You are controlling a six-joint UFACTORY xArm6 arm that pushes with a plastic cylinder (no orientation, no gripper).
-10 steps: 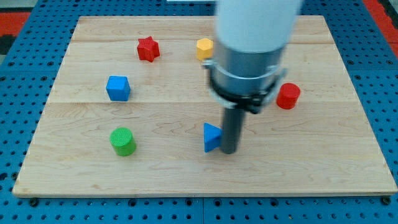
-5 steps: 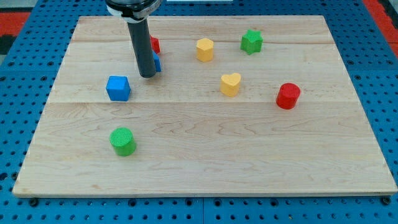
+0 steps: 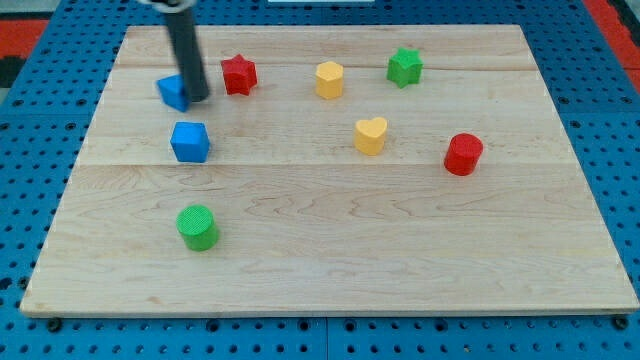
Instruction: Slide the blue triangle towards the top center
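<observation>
The blue triangle (image 3: pixel 173 92) lies on the wooden board (image 3: pixel 330 250) in the upper left part of the view, left of the red star (image 3: pixel 238 75) and just above the blue cube (image 3: pixel 190 141). My tip (image 3: pixel 194 100) stands right against the triangle's right side, between it and the red star. The rod rises from there to the view's top edge.
A yellow hexagon-like block (image 3: pixel 329 79) and a green star (image 3: pixel 404 66) sit near the top centre and right. A yellow heart (image 3: pixel 370 135) and a red cylinder (image 3: pixel 463 154) lie at the right. A green cylinder (image 3: pixel 197 226) stands at the lower left.
The blue triangle went from the board's lower middle to the upper left. My tip moved with it, then further left past the red star, which shows fully now.
</observation>
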